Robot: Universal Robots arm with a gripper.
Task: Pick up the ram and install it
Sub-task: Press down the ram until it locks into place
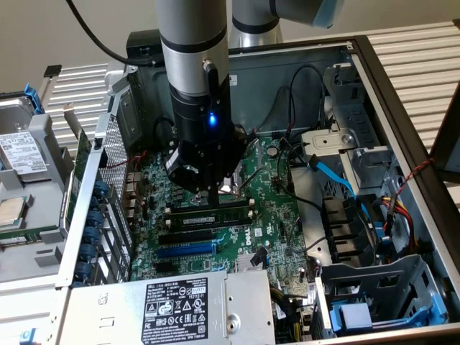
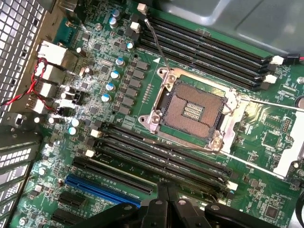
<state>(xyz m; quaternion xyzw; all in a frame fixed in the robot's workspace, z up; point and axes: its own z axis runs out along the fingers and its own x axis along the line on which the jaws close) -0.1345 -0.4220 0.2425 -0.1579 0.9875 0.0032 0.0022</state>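
You are looking at the gripper (image 1: 213, 192) hanging over the motherboard (image 1: 277, 215), its fingers pressed together and touching the top edge of the ram (image 1: 208, 214), which is lying directly beneath them in a black slot beside the blue expansion slot (image 2: 102, 192).

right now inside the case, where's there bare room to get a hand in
Little room. The barest patch is the grey case floor between the motherboard and the drive cage, though cables cross it. The gripper hangs over the ram and the black slots; the power supply walls in the near side.
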